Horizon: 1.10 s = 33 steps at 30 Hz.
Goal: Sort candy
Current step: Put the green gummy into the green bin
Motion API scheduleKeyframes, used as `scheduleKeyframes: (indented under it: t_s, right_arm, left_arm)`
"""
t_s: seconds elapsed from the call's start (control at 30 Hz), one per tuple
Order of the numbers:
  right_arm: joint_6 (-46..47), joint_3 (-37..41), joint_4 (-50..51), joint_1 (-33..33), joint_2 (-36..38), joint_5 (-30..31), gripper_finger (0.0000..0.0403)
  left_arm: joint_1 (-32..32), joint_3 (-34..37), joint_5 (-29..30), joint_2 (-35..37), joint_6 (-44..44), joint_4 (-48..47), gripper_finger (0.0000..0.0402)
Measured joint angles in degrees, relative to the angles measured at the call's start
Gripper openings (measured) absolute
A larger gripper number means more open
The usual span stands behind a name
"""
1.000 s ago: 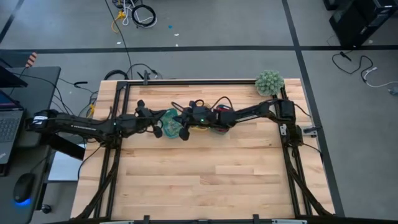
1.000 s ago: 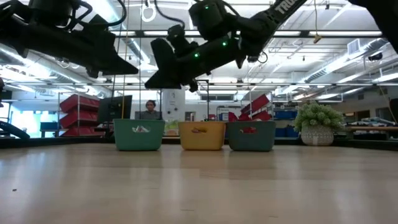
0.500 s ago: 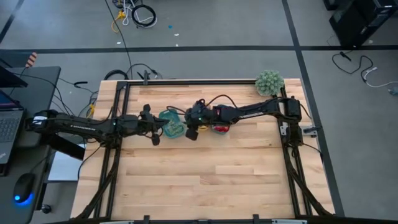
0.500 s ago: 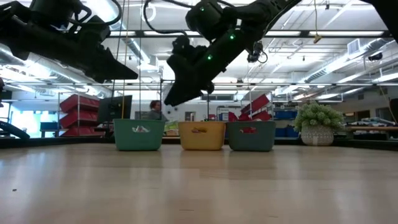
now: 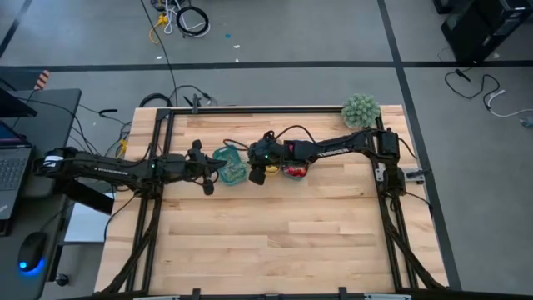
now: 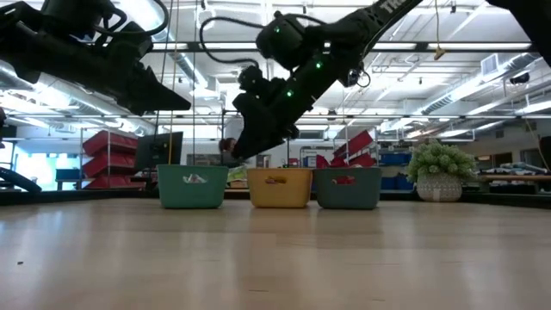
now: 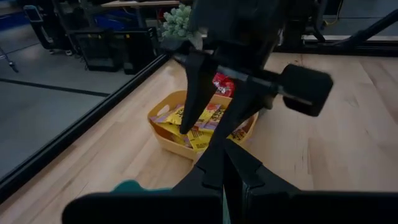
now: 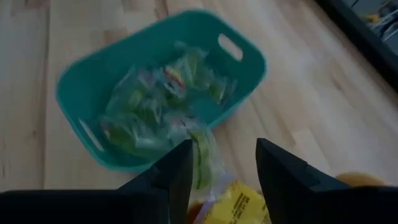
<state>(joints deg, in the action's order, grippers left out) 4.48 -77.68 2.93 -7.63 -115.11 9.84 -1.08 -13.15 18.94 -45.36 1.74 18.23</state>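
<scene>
Pale green candy (image 8: 163, 112) fills the teal tray (image 8: 93, 81) near the table's (image 5: 275, 242) far edge. Right gripper (image 8: 219, 163) hovers over the yellow tray beside it, fingers apart, empty (one green piece sits just below them). Left gripper (image 7: 231, 177) waits beside, shut, empty.

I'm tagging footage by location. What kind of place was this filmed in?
Probably a big open lab or workshop. The low view shows long ceiling lights and red storage bins behind the wooden table; the high view shows a laptop desk and loose floor cables.
</scene>
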Motion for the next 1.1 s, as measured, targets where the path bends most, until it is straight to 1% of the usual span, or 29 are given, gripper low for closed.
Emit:
scheduleKeyframes:
  t_s: [0.13, 0.27, 0.33, 0.37, 0.43, 0.53, 0.57, 0.67, 0.87, 0.97, 1.03, 1.1]
  right_arm:
    - [0.8, 0.0, -1.2, -1.0, -2.1, -3.5, 0.0161]
    - [1.5, 0.0, -1.7, -1.2, -4.0, -4.0, 0.0160]
    - [1.5, 0.0, -1.9, -1.2, -3.9, -3.9, 0.0152]
    - [1.5, 0.0, -1.9, -1.2, -3.9, -3.8, 0.0142]
    - [1.4, 0.0, -2.5, -1.2, -3.9, -3.7, 0.0109]
    - [-0.2, 0.0, -4.0, -1.2, -3.8, -4.4, 0.0029]
    - [-0.9, 0.0, -4.3, -1.2, -3.8, -4.5, 0.0015]
    - [-1.1, -0.3, -4.2, -1.2, -3.8, -4.8, 0.0007]
    - [-3.9, -4.1, -3.4, -0.2, -3.7, -5.3, 0.0001]
    - [-4.6, -6.5, 2.0, 0.4, -3.6, -5.4, 0.0005]
    - [-4.8, -8.1, 7.6, 1.0, -3.3, -5.4, 0.0017]
    - [-5.7, -8.8, 11.8, 1.6, -3.2, -4.9, 0.0038]
  left_arm:
    - [0.0, 0.0, 0.0, 0.0, 0.0, -0.2, 0.0000]
    - [0.0, 0.0, -0.2, 0.0, 0.0, -0.6, 0.0000]
    - [0.0, 0.0, -0.2, 0.0, 0.0, -0.6, 0.0000]
    - [0.0, 0.0, -0.2, 0.0, 0.0, -0.6, 0.0000]
    - [0.0, 0.0, -0.2, 0.0, 0.0, -0.6, 0.0000]
    - [0.0, 0.0, -0.2, 0.0, 0.0, -0.6, 0.0000]
    - [0.0, 0.0, -0.2, 0.0, 0.0, -0.6, 0.0000]
    - [0.0, 0.0, -0.2, 0.0, 0.0, -0.6, 0.0000]
    - [0.0, 0.0, -0.2, 0.0, 0.0, -0.6, 0.0000]
    - [0.0, 0.0, -0.2, 0.0, 0.0, -0.8, 0.0000]
    - [0.0, 0.0, -0.2, 0.0, 0.2, -2.0, 0.0000]
    - [0.1, 0.0, -0.2, 0.0, 0.2, -2.9, 0.0000]
